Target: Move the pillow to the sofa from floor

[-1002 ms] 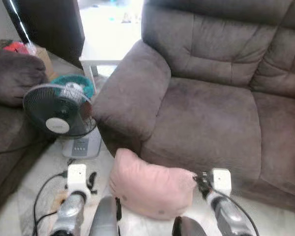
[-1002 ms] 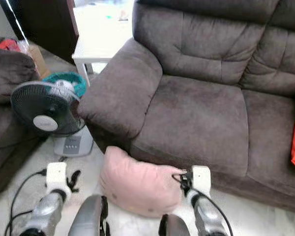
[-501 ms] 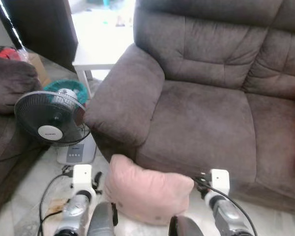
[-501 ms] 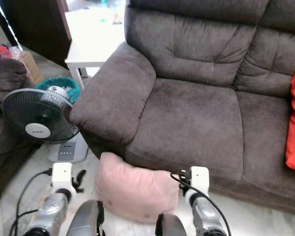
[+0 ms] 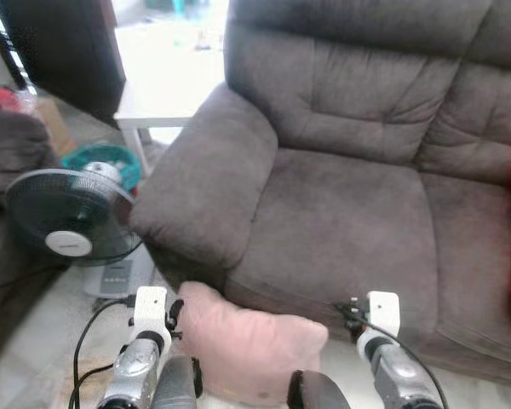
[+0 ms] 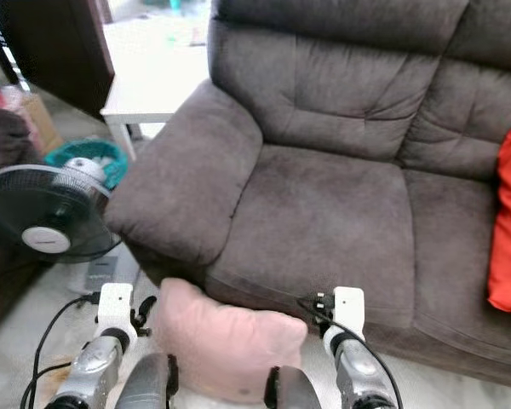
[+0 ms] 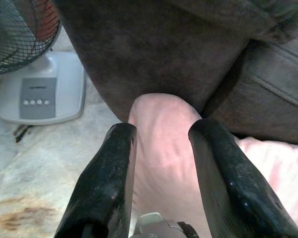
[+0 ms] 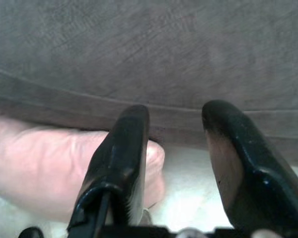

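The floor point(image 5: 34, 358) is pale and marbled. On it lies the pink pillow point(image 5: 247, 345), touching the front of the brown sofa point(image 5: 349, 221) under the armrest. A fan point(image 5: 68, 226) stands on the floor beside the armrest, with a black cable point(image 5: 81, 341) near it. On the sofa seat a red cushion point(image 6: 509, 230) leans.

A standing fan point(image 5: 66, 228) and white side table point(image 5: 157, 89) occupy the pale marbled floor point(image 7: 35, 163).

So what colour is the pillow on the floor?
Pale pink pillow; clearest in the right eye view.
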{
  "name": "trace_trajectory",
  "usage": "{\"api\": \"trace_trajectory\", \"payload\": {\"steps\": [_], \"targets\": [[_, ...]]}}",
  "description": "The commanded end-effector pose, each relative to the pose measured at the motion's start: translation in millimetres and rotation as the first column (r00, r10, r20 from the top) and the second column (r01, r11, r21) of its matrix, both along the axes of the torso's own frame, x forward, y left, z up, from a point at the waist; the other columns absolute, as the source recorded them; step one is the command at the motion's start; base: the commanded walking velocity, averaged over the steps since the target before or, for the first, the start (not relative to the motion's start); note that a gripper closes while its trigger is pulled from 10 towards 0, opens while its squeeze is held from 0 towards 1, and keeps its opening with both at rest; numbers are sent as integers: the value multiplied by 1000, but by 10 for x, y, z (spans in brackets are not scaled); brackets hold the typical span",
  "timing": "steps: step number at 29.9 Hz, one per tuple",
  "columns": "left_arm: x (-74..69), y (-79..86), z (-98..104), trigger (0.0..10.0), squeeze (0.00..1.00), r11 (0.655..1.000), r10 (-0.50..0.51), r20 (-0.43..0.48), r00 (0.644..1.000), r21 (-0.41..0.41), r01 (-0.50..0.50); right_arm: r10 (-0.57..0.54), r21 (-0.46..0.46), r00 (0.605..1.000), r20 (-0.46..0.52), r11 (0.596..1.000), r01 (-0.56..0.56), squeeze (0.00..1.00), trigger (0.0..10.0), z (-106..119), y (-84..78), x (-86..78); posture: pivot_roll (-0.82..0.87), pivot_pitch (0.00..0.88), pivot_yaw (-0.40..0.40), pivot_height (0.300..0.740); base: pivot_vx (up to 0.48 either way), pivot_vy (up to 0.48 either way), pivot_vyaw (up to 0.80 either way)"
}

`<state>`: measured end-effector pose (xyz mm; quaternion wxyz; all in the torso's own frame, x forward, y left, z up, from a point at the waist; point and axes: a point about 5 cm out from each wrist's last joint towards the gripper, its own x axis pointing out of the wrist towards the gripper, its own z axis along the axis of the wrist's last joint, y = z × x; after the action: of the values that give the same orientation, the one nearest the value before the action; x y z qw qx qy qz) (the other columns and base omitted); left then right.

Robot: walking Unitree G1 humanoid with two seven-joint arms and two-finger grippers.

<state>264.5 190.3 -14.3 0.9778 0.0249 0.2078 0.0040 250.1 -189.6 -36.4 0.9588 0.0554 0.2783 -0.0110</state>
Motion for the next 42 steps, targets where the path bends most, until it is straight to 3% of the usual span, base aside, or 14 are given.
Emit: {"api": "trace_trajectory", "payload": {"steps": [1, 14, 27, 37, 42], "targets": [[-74, 39, -73, 10000, 0, 1000, -8, -44, 999, 17, 8, 10, 7, 1000, -3, 1000, -10, 0, 10000, 1, 36, 11, 134, 110, -103, 616, 251, 0, 0], [-294, 87, -272, 10000, 0, 997, -39, -168, 985, 66, 51, 3, 9, 1000, -1, 1000, -3, 0, 10000, 0, 18, 5, 128, 112, -108, 616, 0, 0, 0], [-238, 188, -209, 10000, 0, 992, 32, -121, 992, 126, -17, -16, 16, 1000, 21, 1000, 15, 0, 10000, 23, -6, 21, 127, 116, -117, 616, 0, 0, 0], [-231, 222, -192, 10000, 0, 987, 58, -105, 993, 158, -40, -27, 30, 998, 61, 999, 25, 0, 10000, 60, -87, 28, 123, 119, -114, 551, 0, 0, 0], [-239, 235, -198, 10000, 0, 985, 64, -110, 992, 164, -45, -44, 52, 989, 138, 998, 37, 0, 10000, 180, -153, 134, 118, 120, -117, 531, 0, 0, 0]]}}
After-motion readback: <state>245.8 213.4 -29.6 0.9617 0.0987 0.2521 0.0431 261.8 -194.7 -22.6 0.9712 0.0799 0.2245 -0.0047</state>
